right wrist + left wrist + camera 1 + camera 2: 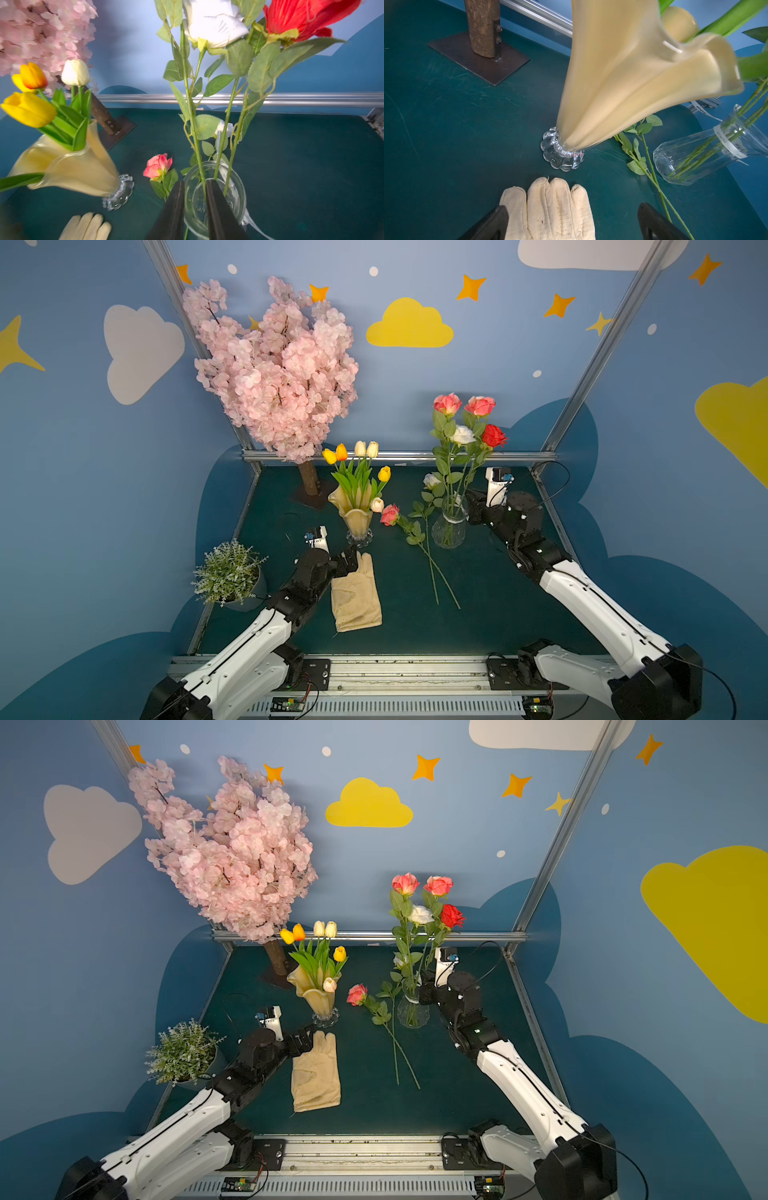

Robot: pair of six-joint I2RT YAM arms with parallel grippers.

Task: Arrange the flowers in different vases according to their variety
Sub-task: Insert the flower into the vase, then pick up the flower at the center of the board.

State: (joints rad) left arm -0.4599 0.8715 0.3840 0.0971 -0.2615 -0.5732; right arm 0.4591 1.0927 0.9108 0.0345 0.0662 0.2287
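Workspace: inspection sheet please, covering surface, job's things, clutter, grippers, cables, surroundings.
Surface: green mat, scratched.
Job's things: tulips in amber vase; roses in clear vase; pink rose and a second stem lying on the mat between the vases.
Clutter: glove, potted plant, blossom tree.
Grippers: left gripper open over the glove's fingertips; right gripper narrowly open astride a rose stem at the clear vase's mouth.
Cables: black loop behind the right wrist.
Surroundings: blue walls with clouds and stars; aluminium frame.

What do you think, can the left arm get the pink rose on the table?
Probably yes: the left gripper is open by the glove, and the pink rose lies unblocked just past it.
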